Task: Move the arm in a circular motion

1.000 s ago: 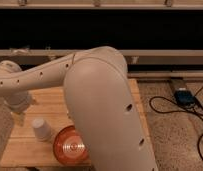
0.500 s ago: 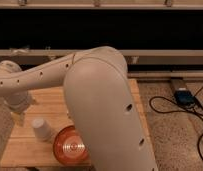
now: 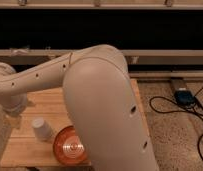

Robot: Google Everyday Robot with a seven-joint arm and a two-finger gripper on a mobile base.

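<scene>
The cream-white arm fills the view. Its thick rounded segment (image 3: 105, 115) stands in the middle foreground. A thinner segment with small dark holes (image 3: 40, 80) runs from it to a bulbous joint at the far left (image 3: 4, 80). The gripper (image 3: 10, 107) hangs below that joint at the left edge, over the left end of a wooden table (image 3: 45, 102). It holds nothing that I can see, and the joint above it is partly cut off by the frame edge.
A white cup (image 3: 42, 129) stands on the table, with an orange-red ribbed bowl (image 3: 69, 146) beside it, partly behind the arm. A blue device (image 3: 185, 96) and black cables (image 3: 170, 107) lie on the speckled floor at right. A dark shelf wall runs along the back.
The arm's left end and gripper have shifted only slightly. The cup and bowl have not moved.
</scene>
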